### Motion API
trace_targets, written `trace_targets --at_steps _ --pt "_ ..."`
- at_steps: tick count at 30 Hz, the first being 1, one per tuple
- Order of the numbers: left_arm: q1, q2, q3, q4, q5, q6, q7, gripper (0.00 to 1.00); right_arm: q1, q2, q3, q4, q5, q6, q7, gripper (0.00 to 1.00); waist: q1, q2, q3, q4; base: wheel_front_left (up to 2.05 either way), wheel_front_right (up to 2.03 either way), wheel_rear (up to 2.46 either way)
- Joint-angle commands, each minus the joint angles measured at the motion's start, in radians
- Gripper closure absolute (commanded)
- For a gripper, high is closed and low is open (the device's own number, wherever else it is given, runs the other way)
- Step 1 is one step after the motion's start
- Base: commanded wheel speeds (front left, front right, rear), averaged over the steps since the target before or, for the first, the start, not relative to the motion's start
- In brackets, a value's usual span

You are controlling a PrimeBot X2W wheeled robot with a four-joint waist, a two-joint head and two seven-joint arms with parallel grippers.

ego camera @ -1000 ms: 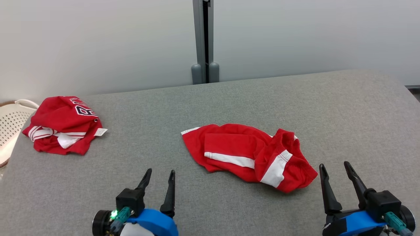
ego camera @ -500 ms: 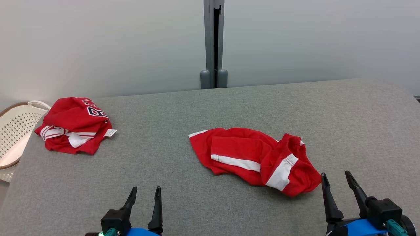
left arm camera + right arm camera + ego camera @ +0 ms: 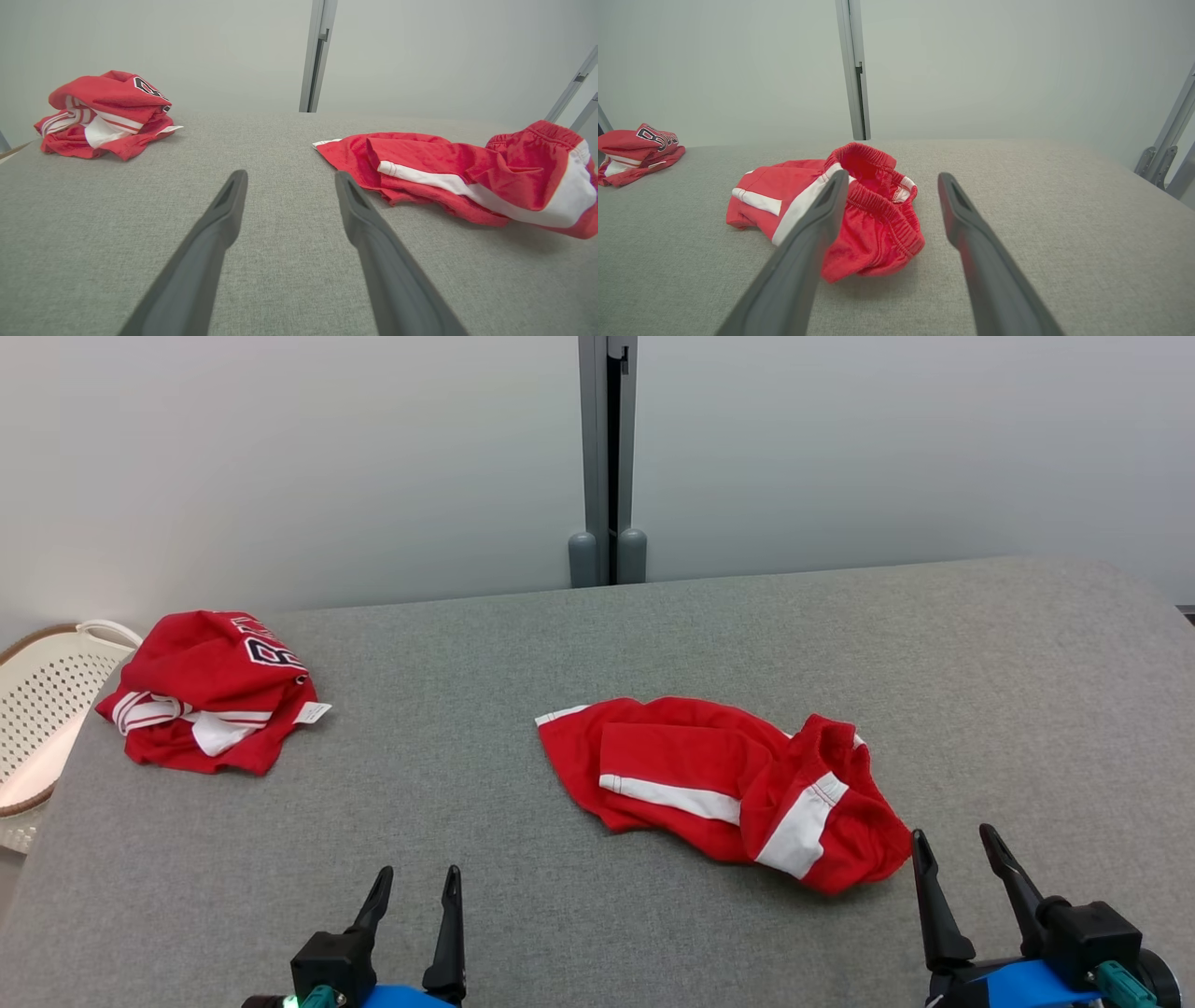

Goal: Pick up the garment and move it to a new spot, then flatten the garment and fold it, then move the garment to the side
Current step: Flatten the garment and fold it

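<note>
The garment (image 3: 691,756), red shorts with a white side stripe, lies crumpled on the grey padded table (image 3: 467,784), right of centre. Its elastic waistband bunches up at the right end. In the left wrist view the garment (image 3: 420,154) lies ahead to the right. My left gripper (image 3: 418,873) (image 3: 289,173) is open over bare table near the front edge, well left of the garment. My right gripper (image 3: 954,833) (image 3: 892,173) is open and empty, just off the waistband end of the garment (image 3: 878,224), not touching it.
A second red garment (image 3: 201,677) with dark lettering sits bundled at the table's far left, also visible as the bundle (image 3: 103,93) (image 3: 635,144). A white perforated basket (image 3: 37,691) stands beyond the left edge. A grey post (image 3: 607,448) rises behind the table.
The head camera shifted, sliding the whole scene a little right and down. My left gripper drew back toward the front edge. Neither garment moved, and both grippers stayed open.
</note>
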Motion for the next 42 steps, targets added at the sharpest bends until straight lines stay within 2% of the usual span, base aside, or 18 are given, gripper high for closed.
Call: trace_targets --at_steps 1,6,12,16,22,26,35,36,37,38,40,42 --pt "0.003 -0.004 0.011 0.003 0.010 -0.006 -0.005 0.00 -0.001 -0.004 -0.001 0.002 0.002 0.000 -0.004 0.00 0.0000 -0.0001 0.002 -0.001 0.00 0.00 0.00" --pt "-0.009 -0.011 0.017 0.014 0.025 -0.015 -0.005 0.00 -0.007 -0.004 0.003 0.001 -0.005 0.000 -0.004 0.00 0.0000 -0.0001 0.011 -0.003 0.00 0.00 0.00" --pt "-0.034 -0.021 0.022 0.022 0.038 -0.022 -0.005 0.00 -0.059 -0.003 0.052 0.025 -0.065 0.000 -0.004 0.00 0.0000 -0.0001 0.029 -0.005 0.00 0.00 0.00" --pt "-0.044 -0.031 0.017 0.027 0.044 -0.032 -0.005 0.00 -0.138 -0.004 0.074 0.104 -0.133 0.000 0.001 0.00 0.0000 -0.0001 0.041 0.010 0.00 0.00 0.00" --pt "-0.049 -0.040 0.021 0.031 0.052 -0.038 -0.005 0.00 -0.264 -0.022 0.092 0.242 -0.240 0.000 0.116 0.00 0.0000 -0.0001 0.055 0.049 0.00 0.00 0.00" --pt "-0.052 -0.043 0.029 0.030 0.059 -0.041 -0.005 0.00 -0.322 -0.058 0.109 0.309 -0.247 0.000 0.200 0.00 0.0000 -0.0001 0.068 0.071 0.00 0.00 0.00" --pt "-0.061 -0.050 0.045 0.029 0.069 -0.049 -0.005 0.00 -0.398 -0.117 0.226 0.395 -0.182 0.000 0.276 0.00 0.0000 -0.0001 0.088 0.092 0.00 0.00 0.00" --pt "-0.062 -0.050 0.046 0.030 0.069 -0.050 -0.005 0.00 -0.405 -0.124 0.239 0.399 -0.174 0.000 0.279 0.04 0.0000 -0.0001 0.090 0.092 0.00 0.00 0.00" --pt "-0.062 -0.051 0.047 0.030 0.070 -0.050 -0.005 0.00 -0.409 -0.130 0.258 0.404 -0.164 0.000 0.286 0.30 0.0000 -0.0001 0.091 0.092 0.00 0.00 0.00" --pt "-0.062 -0.051 0.048 0.030 0.072 -0.051 -0.005 0.00 -0.415 -0.135 0.275 0.407 -0.157 0.000 0.287 0.51 0.0000 -0.0001 0.093 0.092 0.00 0.00 0.00" --pt "-0.062 -0.053 0.050 0.030 0.075 -0.051 -0.005 0.00 -0.427 -0.148 0.304 0.408 -0.139 0.000 0.289 0.63 0.0000 -0.0001 0.095 0.090 0.00 0.00 0.00" --pt "-0.063 -0.054 0.053 0.030 0.078 -0.053 -0.005 0.00 -0.437 -0.156 0.329 0.407 -0.126 0.000 0.293 0.86 0.0000 -0.0001 0.098 0.086 0.00 0.00 0.00"
